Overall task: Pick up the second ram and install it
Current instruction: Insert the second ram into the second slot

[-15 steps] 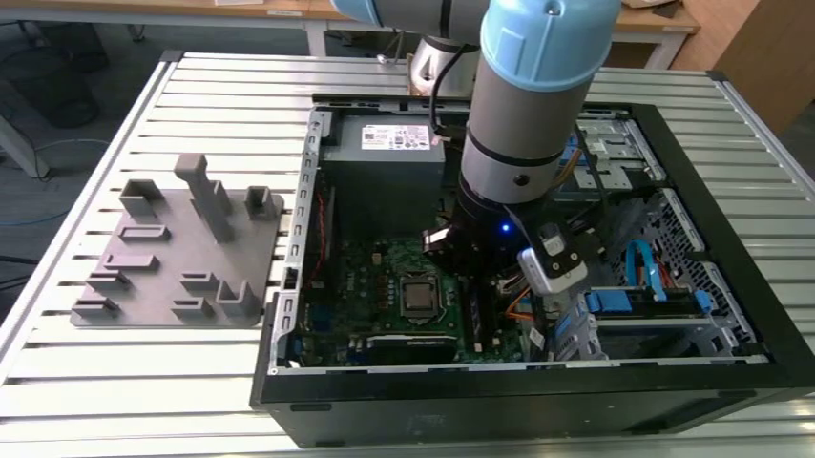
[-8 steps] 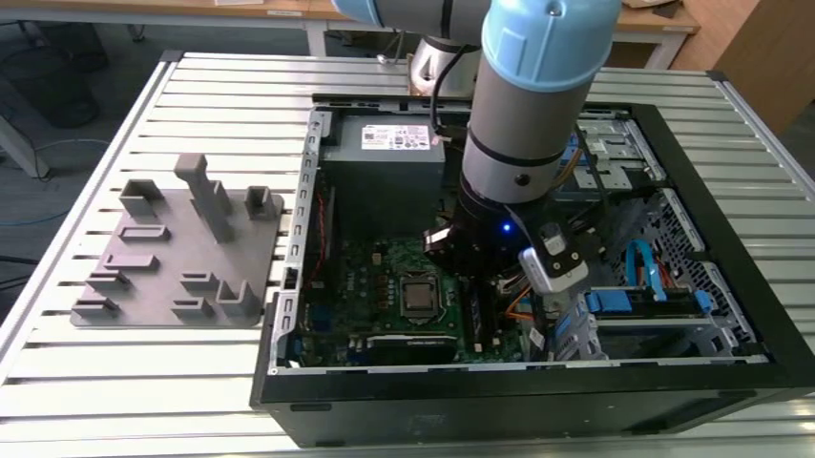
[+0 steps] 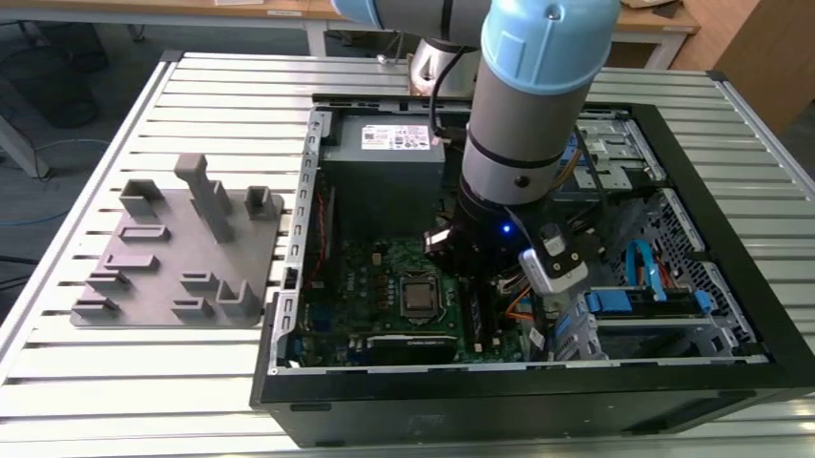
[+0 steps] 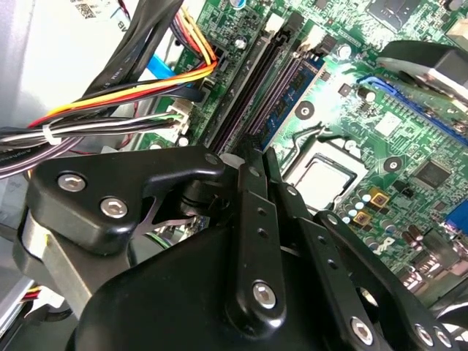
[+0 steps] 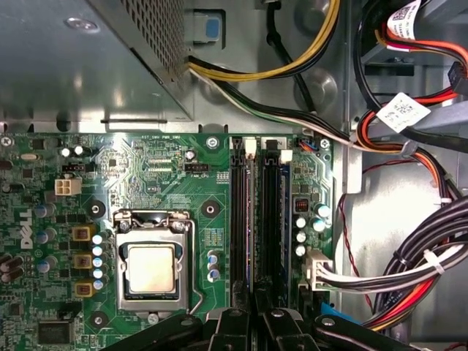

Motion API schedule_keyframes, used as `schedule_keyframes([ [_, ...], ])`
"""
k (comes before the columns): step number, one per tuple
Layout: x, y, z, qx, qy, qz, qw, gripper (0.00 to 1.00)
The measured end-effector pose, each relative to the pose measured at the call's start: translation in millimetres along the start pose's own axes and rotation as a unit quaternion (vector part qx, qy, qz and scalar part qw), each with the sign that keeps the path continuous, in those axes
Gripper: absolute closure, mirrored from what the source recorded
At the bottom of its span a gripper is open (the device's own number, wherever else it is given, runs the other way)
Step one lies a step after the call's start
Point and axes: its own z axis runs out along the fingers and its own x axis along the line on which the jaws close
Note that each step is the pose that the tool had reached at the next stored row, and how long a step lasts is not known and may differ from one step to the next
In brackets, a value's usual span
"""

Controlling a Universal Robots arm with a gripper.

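Tool (image 4: 256, 157) nearest the lens in the second wrist view, low over the green motherboard (image 4: 351, 110); closed. Just beyond its tip, second ram (image 4: 296, 95), blue, on edge among the long black slots (image 4: 248, 80). Long axis parallel to those slots, running straight away from the tool. Judged lodged in a slot; full seating unconfirmed. Processor socket (image 4: 322, 179) beside the slots, apart. Farther off, cable bundle (image 4: 139, 88).
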Motion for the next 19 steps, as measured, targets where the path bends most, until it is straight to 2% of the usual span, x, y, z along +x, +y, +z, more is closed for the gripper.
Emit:
schedule_keyframes([
  [16, 0.0, 1.5, 6.1, 0.0002, -0.0001, -0.005, 1.0, 0.86],
  [19, 0.1, 1.5, 6.2, 0.0057, -0.0002, -0.005, 1.0, 0.86],
])
